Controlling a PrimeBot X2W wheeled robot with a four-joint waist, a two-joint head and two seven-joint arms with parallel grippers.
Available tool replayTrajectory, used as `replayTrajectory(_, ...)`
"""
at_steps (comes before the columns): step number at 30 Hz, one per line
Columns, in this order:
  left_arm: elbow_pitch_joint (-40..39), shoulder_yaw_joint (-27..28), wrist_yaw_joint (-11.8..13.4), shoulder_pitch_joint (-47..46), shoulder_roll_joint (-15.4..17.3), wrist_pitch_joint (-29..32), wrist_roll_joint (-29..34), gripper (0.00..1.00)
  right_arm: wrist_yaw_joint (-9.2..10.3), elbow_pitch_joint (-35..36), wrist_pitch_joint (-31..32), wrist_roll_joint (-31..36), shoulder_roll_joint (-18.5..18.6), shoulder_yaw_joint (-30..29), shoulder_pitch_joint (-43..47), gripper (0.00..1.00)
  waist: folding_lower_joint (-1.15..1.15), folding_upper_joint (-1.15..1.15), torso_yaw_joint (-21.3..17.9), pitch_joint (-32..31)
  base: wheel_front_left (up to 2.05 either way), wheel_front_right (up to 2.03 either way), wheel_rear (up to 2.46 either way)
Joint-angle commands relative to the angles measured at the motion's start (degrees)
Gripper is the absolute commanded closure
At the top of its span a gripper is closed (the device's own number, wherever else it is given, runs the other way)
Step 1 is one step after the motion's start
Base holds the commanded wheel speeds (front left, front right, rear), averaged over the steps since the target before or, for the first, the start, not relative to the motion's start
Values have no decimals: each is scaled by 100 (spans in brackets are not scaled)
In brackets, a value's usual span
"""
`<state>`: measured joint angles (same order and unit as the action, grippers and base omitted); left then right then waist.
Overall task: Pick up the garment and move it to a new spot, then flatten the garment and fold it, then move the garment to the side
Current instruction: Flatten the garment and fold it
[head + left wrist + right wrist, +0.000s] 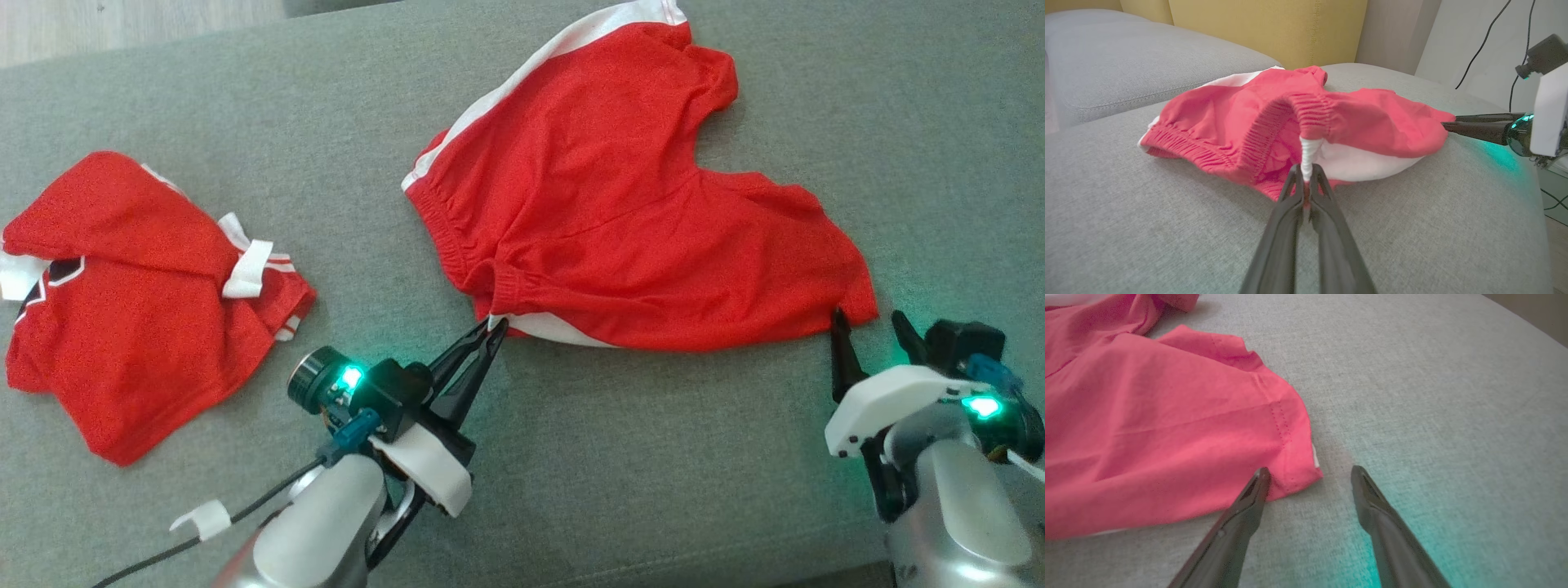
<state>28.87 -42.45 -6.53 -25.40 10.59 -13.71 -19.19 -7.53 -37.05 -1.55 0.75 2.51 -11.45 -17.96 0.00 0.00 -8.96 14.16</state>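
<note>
The left gripper (494, 327) has its two dark fingers pinched tight on the white trim at the elastic waistband of the red fabric shorts with white side stripes (588, 212). The shorts lie spread on the grey woven cushion (653, 457) just beyond the fingertips. The right gripper (868, 320) has its fingers spread wide, with the shorts' hem corner lying loose between their tips.

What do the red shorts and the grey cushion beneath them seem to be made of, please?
The shorts look like thin, matte sports fabric, probably a synthetic knit: they drape in soft creases, and the waistband is gathered elastic. The cushion looks like woven upholstery cloth, matte and flecked grey, with a fine weave showing up close. The exact fibre of either cannot be told.
</note>
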Motion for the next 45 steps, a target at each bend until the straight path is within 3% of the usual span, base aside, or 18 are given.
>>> replayTrajectory(1,-182,165,28,-156,80,-44,-41,100,4,74,43,81,37,164,-155,0,0,0,9,8,0,0,0)
replayTrajectory(14,-171,113,39,-189,102,-48,-109,100,4,-270,154,572,37,307,-424,0,0,0,76,7,0,0,0)
replayTrajectory(15,-170,110,40,-188,105,-49,-114,100,4,-297,150,579,37,307,-454,5,0,0,79,6,0,0,0)
replayTrajectory(16,-168,107,42,-188,108,-51,-119,100,4,-325,143,587,37,305,-480,33,0,0,83,4,0,0,0)
replayTrajectory(17,-166,105,45,-187,109,-52,-125,100,4,-351,124,594,37,307,-504,80,0,0,86,-1,0,0,0)
replayTrajectory(18,-164,104,48,-184,108,-54,-132,100,4,-369,85,596,37,307,-524,100,0,0,91,-10,0,0,0)
replayTrajectory(31,-323,286,132,-59,205,-99,-326,100,4,82,-510,-199,37,549,-582,100,0,0,73,-516,0,0,0)
replayTrajectory(37,-621,435,79,-163,313,21,-577,100,4,761,-401,-639,37,720,-671,100,0,0,92,-860,0,0,0)
replayTrajectory(45,-1258,650,-36,-1018,720,695,-960,100,4,1753,14,-1211,187,1045,-1221,100,0,0,165,-1412,0,0,0)
